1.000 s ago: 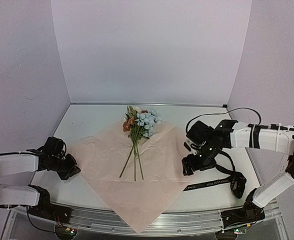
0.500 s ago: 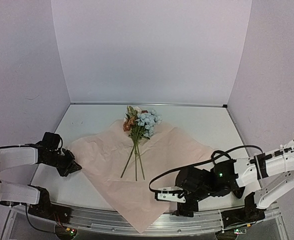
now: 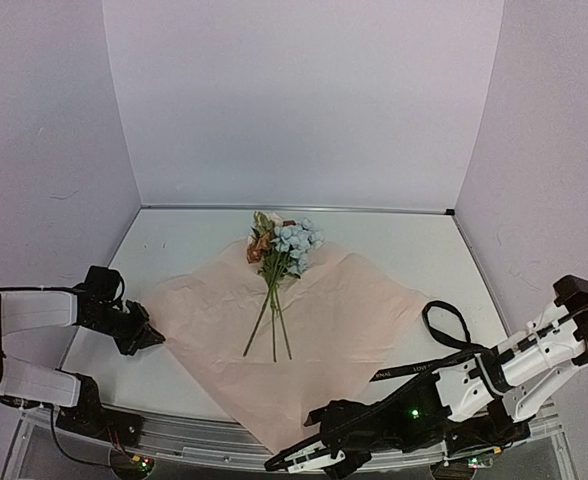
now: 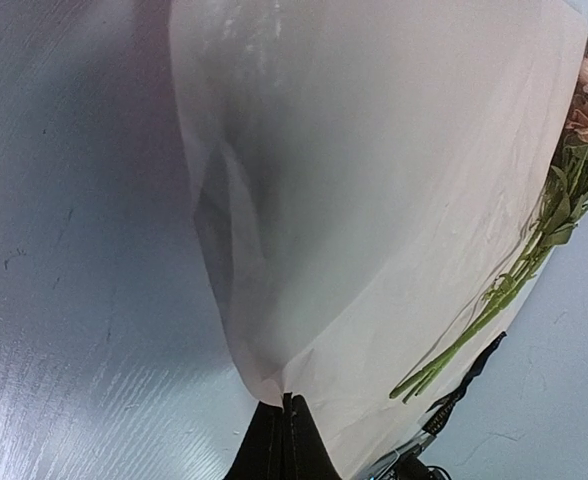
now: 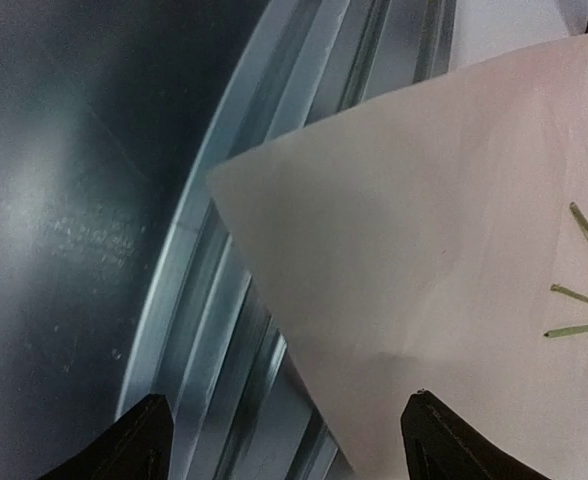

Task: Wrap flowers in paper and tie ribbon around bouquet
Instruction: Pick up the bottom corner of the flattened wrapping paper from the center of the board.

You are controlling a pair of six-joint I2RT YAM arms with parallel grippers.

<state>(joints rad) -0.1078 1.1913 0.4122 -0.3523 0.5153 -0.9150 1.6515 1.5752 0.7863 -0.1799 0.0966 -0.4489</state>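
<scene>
Surface point(image 3: 414, 250): one, white, faint wood grain, matte, walled on three sides by plain pale panels.

Paper point(image 3: 324, 320): one sheet, pale pink, thin, lightly creased, slight sheen. It lies as a diamond in the lower centre of the overhead frame. Its near corner overhangs the ribbed metal rail point(image 5: 214, 350) at the surface's front edge. Its left corner is lifted off the surface, with a shadow under it.

Flowers point(image 3: 284, 245): one bunch lying on the paper's upper half, heads toward the frame's top. Pale blue clusters, cream and orange-brown blooms. Thin green stems fan downward toward the sheet's middle; at least three can be counted.

Ribbon point(image 3: 399, 373): one narrow black satin strip with light lettering, lying flat at lower right, just beside the paper's right edge.

Left fingers point(image 4: 274, 450): black, pressed together, pinching the paper's left corner; middle left of the overhead frame.

Right fingers point(image 5: 134, 445): black, spread wide, nothing between the tips. They sit at the bottom centre of the overhead frame, near the overhanging corner; contact cannot be told.
</scene>
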